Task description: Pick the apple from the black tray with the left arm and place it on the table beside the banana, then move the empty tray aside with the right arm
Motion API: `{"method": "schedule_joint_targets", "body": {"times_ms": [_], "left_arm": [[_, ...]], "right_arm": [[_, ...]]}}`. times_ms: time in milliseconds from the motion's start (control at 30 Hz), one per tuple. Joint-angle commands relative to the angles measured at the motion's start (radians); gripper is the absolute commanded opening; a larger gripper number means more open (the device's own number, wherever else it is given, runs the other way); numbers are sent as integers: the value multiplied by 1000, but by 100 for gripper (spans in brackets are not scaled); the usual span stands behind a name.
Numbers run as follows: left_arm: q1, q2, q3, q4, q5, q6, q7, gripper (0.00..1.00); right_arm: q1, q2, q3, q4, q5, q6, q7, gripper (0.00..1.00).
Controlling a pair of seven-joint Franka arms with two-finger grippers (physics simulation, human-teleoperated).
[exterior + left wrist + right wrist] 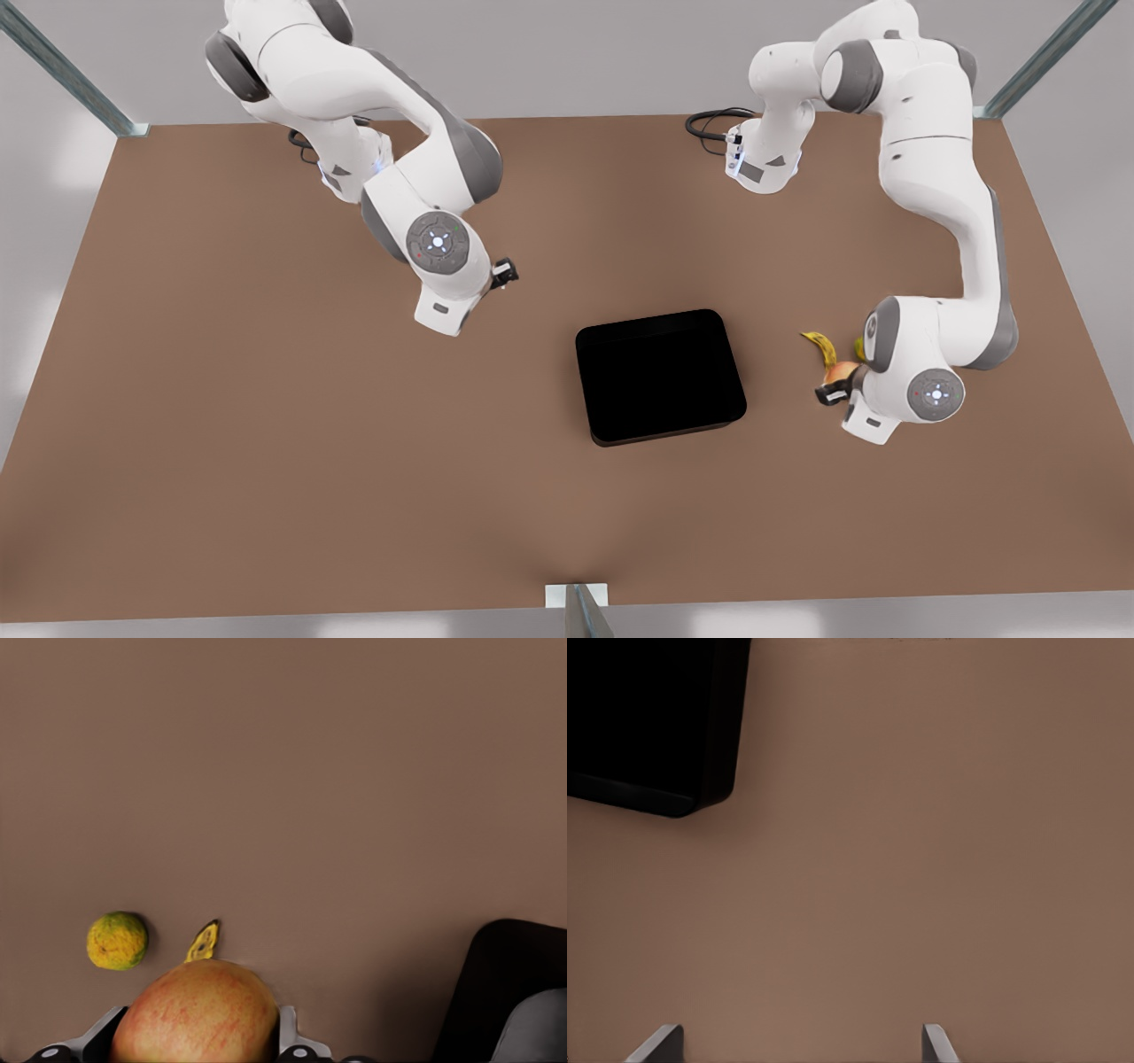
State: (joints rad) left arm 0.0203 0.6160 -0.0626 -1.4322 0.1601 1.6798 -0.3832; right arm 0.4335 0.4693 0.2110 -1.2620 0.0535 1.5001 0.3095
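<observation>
Clearly, the left gripper [197, 1047] is clamping the apple [197, 1014] between its two fingers [288, 1035], which are pressing against the fruit's sides in the left wrist view. On the front view's right, this gripper [837, 386] is sitting low over the table [266, 425], with the apple [840, 370] peeking out just beside the arm's wrist. The banana [821, 346] is lying just beyond the apple on the far side, its curved end sticking out toward the tray. From the left wrist camera, only a tip of the banana [204, 943] is showing behind the apple, and a small orange-green round fruit [116, 941] is resting near it on the bare tabletop [354, 797]. Whether the apple is touching the table cannot be told.

The black tray [660, 375] is sitting empty near the middle of the table, well apart from the fruits, and a corner of it [500, 992] is showing in the left wrist view.

The right gripper [802, 1045] is hanging over bare tabletop with its fingers [937, 1043] spread wide apart and nothing between them; a corner of the tray [651, 718] is lying ahead of it. On the front view's left, this arm's gripper [503, 271] is waiting a short way to the left of the tray, with nothing lying between the two.
</observation>
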Motion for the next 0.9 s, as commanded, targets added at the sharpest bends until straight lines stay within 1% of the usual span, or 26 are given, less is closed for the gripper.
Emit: {"method": "schedule_joint_targets", "body": {"times_ms": [0, 33, 67, 133, 200, 233, 333, 400, 467, 500, 567, 600, 633, 667, 700, 733, 767, 800, 833, 867], "left_arm": [[27, 53, 3, 1, 4, 11, 656, 82], [44, 73, 1, 3, 29, 32, 659, 82], [56, 96, 3, 4, 32, 70, 667, 82], [87, 137, 3, 4, 32, 155, 693, 82], [106, 163, 3, 3, 53, 179, 693, 82], [107, 165, 1, -2, 56, 199, 693, 82], [113, 165, 1, -37, 59, 224, 682, 82], [113, 163, 1, -37, 58, 222, 678, 100], [115, 160, 1, -36, 58, 222, 678, 100], [115, 137, 1, -27, 58, 213, 670, 100], [113, 38, -3, -25, 47, 179, 627, 100], [110, -27, -11, -20, 42, 160, 572, 100], [109, -87, -19, 39, -34, 86, 564, 100], [101, -116, -20, 142, -76, -20, 560, 100], [70, -177, -26, 157, -86, -41, 428, 100], [69, -246, -77, 147, -90, -45, 342, 100], [69, -326, -89, 84, -102, -38, 343, 100], [110, -525, -77, -255, -188, 234, 357, 100], [130, -521, -77, -269, -188, 224, 406, 100], [161, -507, -77, -261, -188, 227, 409, 100]], "right_arm": [[2, 46, 1, 1, 6, 288, 625, 100], [4, 69, 11, 24, 6, 358, 700, 100], [4, 100, 19, 47, 6, 374, 711, 100], [5, 141, 53, 46, 5, 453, 738, 100], [25, 169, 65, 47, 3, 520, 804, 100], [31, 183, 91, 47, 0, 555, 843, 100], [41, 213, 93, 62, -1, 594, 847, 100], [54, 252, 97, 65, -4, 647, 847, 100], [56, 278, 97, 73, -7, 663, 844, 100], [65, 284, 97, 73, -9, 690, 836, 100], [68, 310, 99, 73, -93, 700, 804, 100], [70, 318, 99, 73, -93, 700, 775, 100], [80, 328, 99, 73, -98, 701, 774, 100], [83, 342, 100, 73, -145, 733, 769, 100], [91, 358, 100, 73, -156, 736, 763, 100], [91, 367, 100, 73, -161, 752, 732, 100], [93, 379, 100, 73, -161, 766, 732, 100], [94, 387, 100, 73, -162, 767, 731, 100], [94, 396, 99, 73, -179, 787, 727, 100], [93, 400, 99, 70, -268, 786, 726, 100]]}}
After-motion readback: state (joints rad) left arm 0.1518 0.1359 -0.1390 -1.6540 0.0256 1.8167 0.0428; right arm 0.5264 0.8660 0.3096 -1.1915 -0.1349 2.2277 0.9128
